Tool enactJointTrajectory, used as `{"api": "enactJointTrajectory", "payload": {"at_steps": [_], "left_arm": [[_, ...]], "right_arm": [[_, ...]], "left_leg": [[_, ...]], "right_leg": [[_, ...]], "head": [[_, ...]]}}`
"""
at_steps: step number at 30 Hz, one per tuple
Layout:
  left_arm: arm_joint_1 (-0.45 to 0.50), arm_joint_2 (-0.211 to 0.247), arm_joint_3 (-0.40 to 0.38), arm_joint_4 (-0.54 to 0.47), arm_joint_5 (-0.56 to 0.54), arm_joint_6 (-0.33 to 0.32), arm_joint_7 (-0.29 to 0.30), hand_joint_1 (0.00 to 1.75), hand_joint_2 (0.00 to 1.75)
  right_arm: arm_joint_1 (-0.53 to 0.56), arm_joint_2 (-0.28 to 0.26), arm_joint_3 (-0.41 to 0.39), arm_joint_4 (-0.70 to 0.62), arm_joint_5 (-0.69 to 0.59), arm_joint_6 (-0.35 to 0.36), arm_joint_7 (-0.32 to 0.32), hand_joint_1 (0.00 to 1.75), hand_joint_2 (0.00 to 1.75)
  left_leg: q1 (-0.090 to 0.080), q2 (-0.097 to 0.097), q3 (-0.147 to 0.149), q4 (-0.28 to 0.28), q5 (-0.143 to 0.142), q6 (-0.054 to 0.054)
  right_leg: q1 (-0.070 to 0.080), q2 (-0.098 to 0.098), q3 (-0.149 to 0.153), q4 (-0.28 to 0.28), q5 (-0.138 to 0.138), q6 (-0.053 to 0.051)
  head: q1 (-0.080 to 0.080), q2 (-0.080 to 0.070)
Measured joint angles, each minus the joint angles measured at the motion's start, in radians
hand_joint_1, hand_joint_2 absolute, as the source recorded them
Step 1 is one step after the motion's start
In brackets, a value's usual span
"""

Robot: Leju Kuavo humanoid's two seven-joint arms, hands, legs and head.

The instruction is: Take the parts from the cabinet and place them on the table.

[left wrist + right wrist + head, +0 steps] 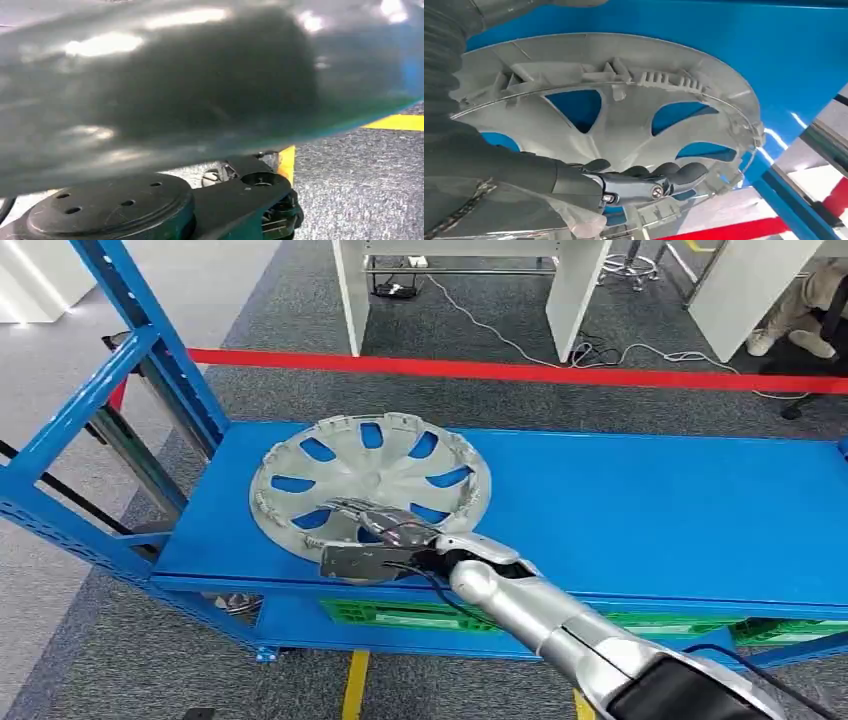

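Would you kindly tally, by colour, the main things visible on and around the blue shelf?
Grey: 1, the wheel cover, held at its rim by the right hand
Blue: 1, the shelf
Green: 1, the crate under the shelf
Red: 1, the floor tape
Total: 4

grey plastic hubcap (372, 483), round, curved spoke cutouts showing blue through, hollow clip-ribbed inner side up, lying on left part of blue table (660, 510), near edge over table's front lip

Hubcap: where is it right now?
In the head view the hubcap lies on the left part of the blue table, with the right hand on its near rim.
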Motion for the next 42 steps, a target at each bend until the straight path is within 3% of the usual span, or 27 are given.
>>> {"api": "enactJointTrajectory", "payload": {"at_steps": [25, 26, 27, 28, 30, 42], "left_arm": [[0.001, -0.002, 0.011, 0.000, 0.003, -0.008, -0.007, 0.00, 0.00], [0.001, -0.002, 0.011, 0.000, 0.004, -0.009, -0.007, 0.00, 0.00], [0.001, -0.002, 0.011, 0.000, 0.004, -0.010, -0.008, 0.00, 0.00], [0.001, -0.002, 0.012, 0.000, 0.006, -0.011, -0.009, 0.00, 0.00], [0.001, -0.002, 0.014, 0.000, 0.008, -0.013, -0.010, 0.00, 0.00], [0.000, -0.002, 0.023, 0.000, 0.011, -0.020, -0.021, 0.00, 0.00]], "right_arm": [[-0.017, 0.036, -0.075, 0.113, 0.034, -0.035, 0.054, 0.00, 1.75], [-0.019, 0.036, -0.084, 0.117, 0.037, -0.035, 0.056, 0.05, 1.75], [-0.022, 0.036, -0.093, 0.122, 0.040, -0.035, 0.058, 0.42, 1.75], [-0.024, 0.036, -0.099, 0.127, 0.047, -0.034, 0.061, 1.59, 1.75], [-0.027, 0.038, -0.111, 0.140, 0.059, -0.034, 0.064, 1.75, 1.75], [-0.044, 0.048, -0.125, 0.186, 0.097, -0.018, 0.052, 1.75, 1.75]], "left_leg": [[0.000, 0.000, 0.000, 0.000, 0.000, 0.000], [0.000, 0.000, 0.000, 0.000, 0.000, 0.000], [0.000, 0.000, 0.000, 0.000, 0.000, 0.000], [0.000, 0.000, 0.000, 0.000, 0.000, 0.000], [0.000, 0.000, 0.000, 0.000, 0.000, 0.000], [0.000, 0.000, 0.000, 0.000, 0.000, 0.000]], "right_leg": [[0.000, 0.000, 0.000, 0.000, 0.000, 0.000], [0.000, 0.000, 0.000, 0.000, 0.000, 0.000], [0.000, 0.000, 0.000, 0.000, 0.000, 0.000], [0.000, 0.000, 0.000, 0.000, 0.000, 0.000], [0.000, 0.000, 0.000, 0.000, 0.000, 0.000], [0.000, 0.000, 0.000, 0.000, 0.000, 0.000]], "head": [[0.000, 0.000], [0.000, 0.000], [0.000, 0.000], [0.000, 0.000], [0.000, 0.000], [0.000, 0.000]]}}
